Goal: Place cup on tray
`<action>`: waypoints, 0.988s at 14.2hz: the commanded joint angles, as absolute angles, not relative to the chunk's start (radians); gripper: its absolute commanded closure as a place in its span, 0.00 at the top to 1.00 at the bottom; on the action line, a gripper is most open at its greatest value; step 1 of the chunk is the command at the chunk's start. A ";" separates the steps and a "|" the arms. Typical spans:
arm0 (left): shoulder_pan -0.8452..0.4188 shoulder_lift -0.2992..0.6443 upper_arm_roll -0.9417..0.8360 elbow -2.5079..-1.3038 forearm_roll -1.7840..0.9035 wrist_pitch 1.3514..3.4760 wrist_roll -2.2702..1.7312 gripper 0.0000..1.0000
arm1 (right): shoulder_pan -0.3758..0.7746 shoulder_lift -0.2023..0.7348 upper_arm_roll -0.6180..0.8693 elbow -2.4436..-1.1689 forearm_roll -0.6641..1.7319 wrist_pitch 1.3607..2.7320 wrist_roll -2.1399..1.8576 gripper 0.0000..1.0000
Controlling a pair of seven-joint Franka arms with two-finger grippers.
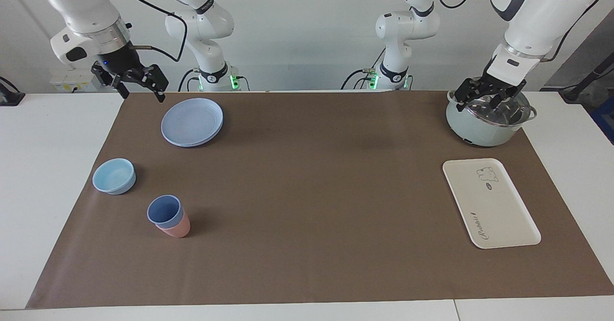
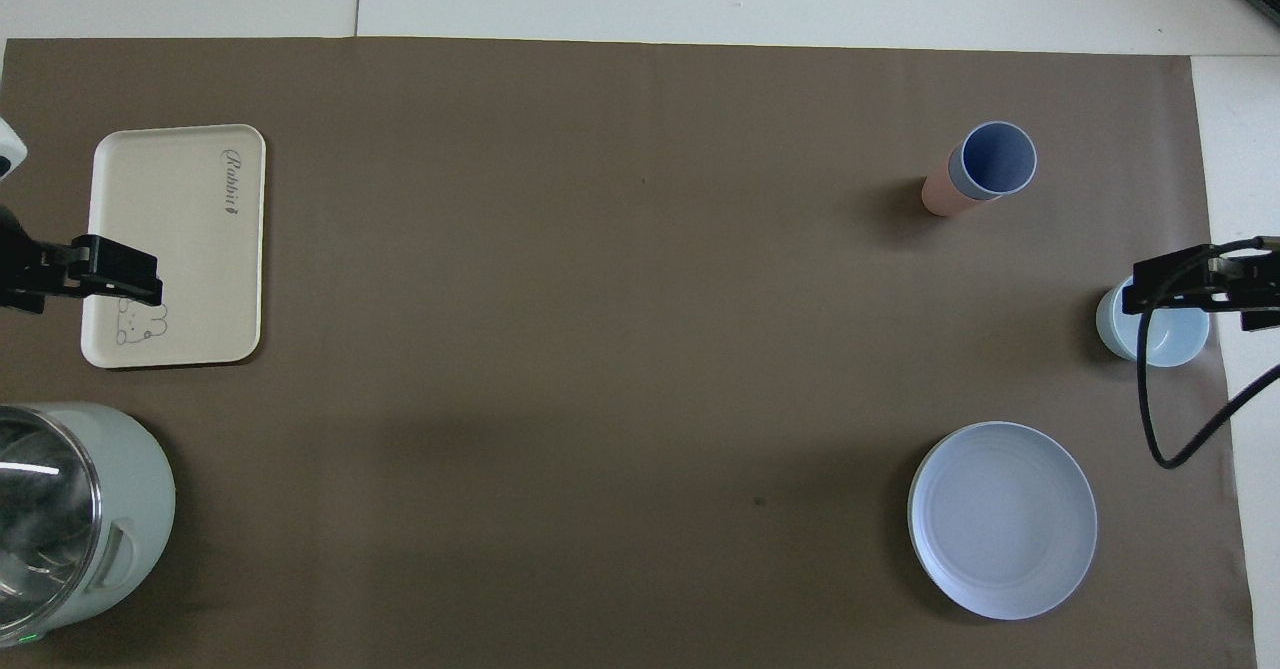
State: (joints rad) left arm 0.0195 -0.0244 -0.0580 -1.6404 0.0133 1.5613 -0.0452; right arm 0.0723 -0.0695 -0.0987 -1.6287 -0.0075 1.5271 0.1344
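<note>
1. I see the blue cup [image 1: 164,211] nested inside a pink cup [image 1: 176,227]; the pair stands upright on the brown mat [image 1: 307,191] toward the right arm's end of the worktop [image 1: 48,167], with only the blue rim and upper wall showing above the pink one.
2. Taking the centre of the mat in my facing view as the dial, the cups sit at about eight o'clock and the tray [image 1: 490,202] at about three, well apart. The cup is not yet on the tray, and I judge the task not begun.
3. The tray lies flat and bare toward the left arm's end, which suits a straight set-down. I would expect a long carry, or a handover between the arms.
4. The right hand [image 1: 138,85] hangs in the air over the mat's edge, at about eleven o'clock from the blue plate [image 1: 192,121]; its fingers are apart and hold nothing. That arm's base is the closer one to the cups.
5. The left hand [image 1: 488,96] hovers over the tray, spread wide and empty; this arm waits.
6. A light-blue bowl [image 1: 114,175] sits near the cups, nearer to the robots.
7. Because the cups are nested, I judge a lift may drag the pink one along.
8. Writing: the tray carries a cursive word I read as "Rabbit" [image 2: 232,182], plus a small cartoon animal [image 2: 142,321]. I can read no other label.
</note>
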 commanded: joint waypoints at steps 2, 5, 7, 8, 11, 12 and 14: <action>0.025 -0.049 -0.060 -1.669 0.015 1.575 -0.032 1.00 | 0.072 -0.086 -0.094 -1.638 0.003 1.519 0.152 1.00; 0.025 -0.049 -0.060 -1.669 0.015 1.575 -0.032 1.00 | 0.071 -0.086 -0.092 -1.640 0.003 1.519 0.146 1.00; 0.025 -0.049 -0.060 -1.669 0.017 1.578 -0.032 1.00 | 0.072 -0.090 -0.092 -1.646 0.006 1.519 0.150 1.00; 0.025 -0.049 -0.060 -1.669 0.015 1.575 -0.032 1.00 | 0.072 -0.094 -0.092 -1.652 0.006 1.523 0.143 1.00; 0.025 -0.049 -0.060 -1.669 0.017 1.578 -0.032 1.00 | 0.064 -0.106 -0.092 -1.684 0.009 1.563 0.085 1.00; 0.023 -0.049 -0.060 -1.669 0.015 1.578 -0.032 1.00 | 0.063 -0.106 -0.094 -1.687 0.009 1.578 0.054 1.00; 0.023 -0.049 -0.060 -1.669 0.015 1.578 -0.032 1.00 | 0.045 -0.100 -0.094 -1.692 0.012 1.617 0.002 1.00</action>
State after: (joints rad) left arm 0.0195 -0.0244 -0.0580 -1.6404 0.0133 1.5613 -0.0450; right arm 0.0706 -0.0733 -0.0970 -1.6492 -0.0074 1.5658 0.0692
